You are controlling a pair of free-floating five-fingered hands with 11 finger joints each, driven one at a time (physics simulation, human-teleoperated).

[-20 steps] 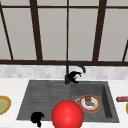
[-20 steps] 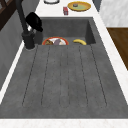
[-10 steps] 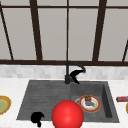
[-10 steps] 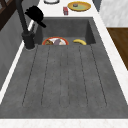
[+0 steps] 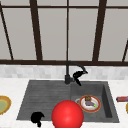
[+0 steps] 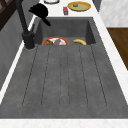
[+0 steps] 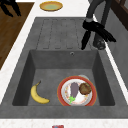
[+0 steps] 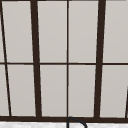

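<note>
My right hand (image 5: 78,74) hovers open just under the tip of the black faucet's (image 5: 67,75) spout, above the back of the sink basin. In the right side view this hand (image 7: 96,28) spreads straight fingers next to the faucet (image 7: 100,15). It also shows beside the faucet in the left side view, as a hand (image 6: 40,11). My left hand (image 5: 37,118) hangs open at the sink's front left edge, and in the right side view it (image 7: 10,6) floats off the counter. A red-rimmed plate (image 7: 93,98) with food and a banana (image 7: 38,95) lie in the basin.
A large red ball (image 5: 67,115) floats before the sink in the front view only. A yellow plate (image 5: 3,105) rests on the left counter and a red can (image 5: 122,99) on the right. The ribbed drainboard (image 6: 65,80) takes up the sink's left half. A window stands behind.
My right hand has drifted a little to the right along the faucet spout. The left hand has stayed where it was.
</note>
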